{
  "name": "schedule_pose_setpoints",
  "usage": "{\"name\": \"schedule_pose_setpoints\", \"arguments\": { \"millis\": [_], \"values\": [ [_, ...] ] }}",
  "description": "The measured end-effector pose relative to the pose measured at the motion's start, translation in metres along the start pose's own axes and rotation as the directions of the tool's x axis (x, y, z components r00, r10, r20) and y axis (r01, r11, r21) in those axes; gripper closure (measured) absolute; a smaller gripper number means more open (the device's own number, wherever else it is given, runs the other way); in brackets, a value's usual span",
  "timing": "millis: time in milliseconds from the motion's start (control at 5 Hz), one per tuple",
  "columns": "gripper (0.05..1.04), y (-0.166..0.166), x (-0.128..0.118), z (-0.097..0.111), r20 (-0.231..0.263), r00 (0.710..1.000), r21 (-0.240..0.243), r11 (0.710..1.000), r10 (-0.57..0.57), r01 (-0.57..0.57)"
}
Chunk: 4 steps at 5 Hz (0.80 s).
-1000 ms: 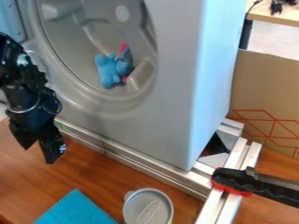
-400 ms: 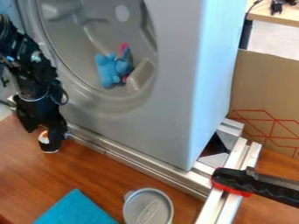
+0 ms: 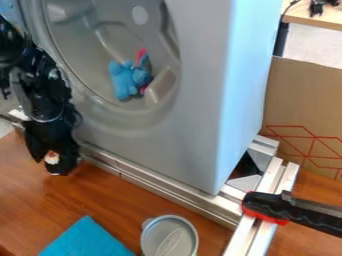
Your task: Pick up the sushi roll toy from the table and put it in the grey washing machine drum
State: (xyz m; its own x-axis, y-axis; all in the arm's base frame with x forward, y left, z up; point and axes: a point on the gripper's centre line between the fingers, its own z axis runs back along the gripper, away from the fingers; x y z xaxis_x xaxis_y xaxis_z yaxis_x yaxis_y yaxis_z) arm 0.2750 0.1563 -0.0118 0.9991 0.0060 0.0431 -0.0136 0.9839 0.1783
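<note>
The soft blue plush toy with pink parts point(image 3: 123, 80) lies in the lower part of the round recess of a grey, appliance-like housing point(image 3: 190, 135), beside a raised grey block point(image 3: 160, 85). Handling, as judged: light, soft, compressible, not fragile. Recommended hold: the thick part of the body (the thin pink parts would probably bend or slip). The recess wall may limit side clearance.

The black two-finger gripper point(image 3: 52, 162) hangs in front of the housing, near the left rear edge of the tabletop and well apart from the toy. It is open. A small white-and-orange patch point(image 3: 51, 157) shows at its lower end; its nature cannot be determined.

Surface: reddish-brown wood-grain tabletop point(image 3: 107, 200). A silver metal rail point(image 3: 167, 187) runs along the housing's base. In front of the rail are a flat turquoise cloth point(image 3: 87, 240) and, beside it, a round grey lidded container point(image 3: 169, 237). A black-and-red handled tool point(image 3: 267, 206) crosses the right-hand rails.

Room: brown cardboard with red lines point(image 3: 300, 105); behind it, a light wooden table point(image 3: 320, 19).
</note>
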Motion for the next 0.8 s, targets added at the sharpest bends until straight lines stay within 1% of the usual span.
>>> {"name": "schedule_pose_setpoints", "arguments": {
  "millis": [200,400,600,800],
  "values": [
    [0.083,-0.006,-0.002,-0.01,-0.019,1.0,-0.03,0.999,-0.015,0.015],
    [0.135,-0.007,-0.001,-0.014,-0.021,1.0,-0.034,0.999,-0.023,0.022],
    [0.368,-0.004,-0.001,-0.015,-0.008,1.0,-0.04,0.999,-0.027,0.027],
    [0.452,-0.004,-0.012,-0.007,0.04,0.999,-0.083,0.996,-0.007,0.01]
  ]
}}
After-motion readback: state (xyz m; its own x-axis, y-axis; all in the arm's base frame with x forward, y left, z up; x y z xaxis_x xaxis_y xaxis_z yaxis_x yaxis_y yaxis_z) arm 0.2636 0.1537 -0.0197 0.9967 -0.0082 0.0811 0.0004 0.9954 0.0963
